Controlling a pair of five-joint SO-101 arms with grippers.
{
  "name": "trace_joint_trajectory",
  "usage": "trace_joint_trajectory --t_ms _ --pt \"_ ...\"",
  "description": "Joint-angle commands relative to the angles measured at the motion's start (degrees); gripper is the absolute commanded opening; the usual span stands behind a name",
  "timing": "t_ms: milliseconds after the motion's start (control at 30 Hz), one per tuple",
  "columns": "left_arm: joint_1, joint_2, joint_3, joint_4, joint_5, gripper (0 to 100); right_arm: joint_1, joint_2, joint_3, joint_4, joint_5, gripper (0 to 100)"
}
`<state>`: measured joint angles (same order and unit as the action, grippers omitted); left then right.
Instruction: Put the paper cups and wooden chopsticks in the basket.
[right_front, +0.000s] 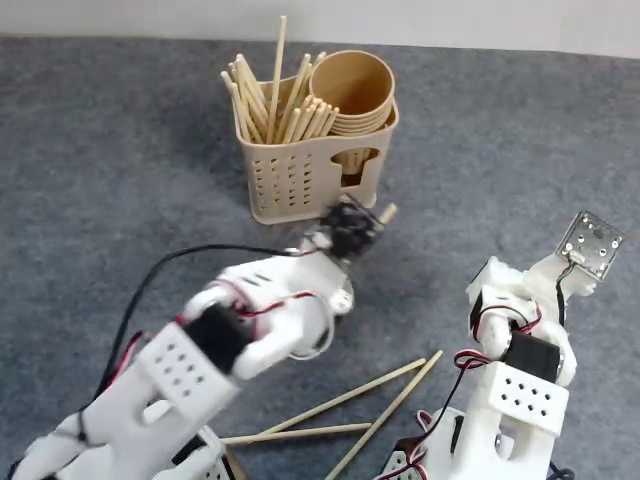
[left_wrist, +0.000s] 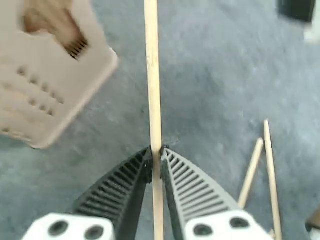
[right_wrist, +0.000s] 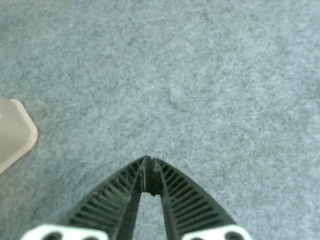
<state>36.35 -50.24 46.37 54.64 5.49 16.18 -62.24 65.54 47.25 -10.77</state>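
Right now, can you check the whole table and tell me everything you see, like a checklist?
Surface: grey fuzzy mat, flat.
Job's things: basket upright, with a bunch of chopsticks and stacked paper cups inside; three loose chopsticks lying on the mat near the arms; one held chopstick.
Clutter: nothing seen.
Hands: left hand shut on the held chopstick, beside the basket; right hand shut, empty, over bare mat.
Cables: black cable arcs beside the left arm; red and white wires on the arms.
Surroundings: pale strip past the mat's far edge.
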Motion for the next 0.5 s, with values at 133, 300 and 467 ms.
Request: trace_joint_trajectory --t_ms 133,300,467 --pt "-6.64 -14.9 11.56 -17.93 0.62 1 -0.84 -1.27 -0.48 -1.19 0.79 0.9" --pt "-10.86 -24.4 18.33 -31.3 0.62 1 -0.84 -1.27 -0.48 -1.19 0.79 0.9" --pt "-14.73 -30.11 22.46 -37.8 0.62 1 -0.84 -1.27 -0.48 -1.19 0.79 0.9"
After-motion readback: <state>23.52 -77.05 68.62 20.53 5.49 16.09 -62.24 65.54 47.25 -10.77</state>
